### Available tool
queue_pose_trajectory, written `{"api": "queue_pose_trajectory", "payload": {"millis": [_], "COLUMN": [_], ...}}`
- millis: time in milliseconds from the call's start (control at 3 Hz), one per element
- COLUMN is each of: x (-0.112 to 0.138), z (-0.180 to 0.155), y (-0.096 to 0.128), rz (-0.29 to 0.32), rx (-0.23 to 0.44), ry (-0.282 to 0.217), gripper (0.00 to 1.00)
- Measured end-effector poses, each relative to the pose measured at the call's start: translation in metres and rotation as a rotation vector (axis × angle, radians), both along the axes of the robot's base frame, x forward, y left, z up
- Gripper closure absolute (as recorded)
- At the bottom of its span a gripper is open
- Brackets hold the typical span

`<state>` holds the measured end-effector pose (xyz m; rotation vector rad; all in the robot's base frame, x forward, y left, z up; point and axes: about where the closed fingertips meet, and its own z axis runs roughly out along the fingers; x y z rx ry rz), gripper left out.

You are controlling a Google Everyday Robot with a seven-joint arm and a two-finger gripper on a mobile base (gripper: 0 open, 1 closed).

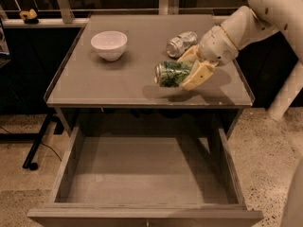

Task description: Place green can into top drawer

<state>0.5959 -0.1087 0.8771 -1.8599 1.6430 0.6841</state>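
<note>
Currently the gripper (190, 70) is over the table's front-right area, with its fingers closed on the green can (171, 74) near the can's right-hand end. One finger is behind the can and one in front, so the gap equals the can dia.

The can is horizontal, axis approx. parallel to the table's front edge, with its silver end facing the bowl side. It appears lifted clear of the table (109, 86); its shadow falls on the surface beneath.

The top drawer (147, 174) stands open below the table's front edge, with low walls all round and a bare bottom.

Other items on the table:
- silver can (181, 43), lying on its side toward the rear, just behind the gripper
- white bowl (109, 44), rear-left, well apart from both cans

Handling notes (judgement):
- Weight: light, prob. empty.
- Wall: thin metal that dents under excess squeeze; use min. clamp force.
- Surface: smooth label, so slip is possible, esp. w/ the body overhanging the fingers as it does now.
- Best hold: across the dia. at mid-body; the rims at each end are stiffer than the wall.
- Shape: round, so it rolls once released. Lower it close to the drawer bottom before opening; the drawer walls should stop any roll
</note>
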Motion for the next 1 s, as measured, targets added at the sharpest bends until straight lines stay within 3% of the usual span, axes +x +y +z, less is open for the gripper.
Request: {"api": "queue_pose_trajectory", "payload": {"millis": [333, 1000], "x": [-0.056, -0.068], "z": [0.005, 0.004], "y": [-0.012, -0.005], "rz": [-0.031, -0.039], "rx": [0.033, 0.027], "ry": [0.016, 0.009], "gripper": [1.0, 1.0]}}
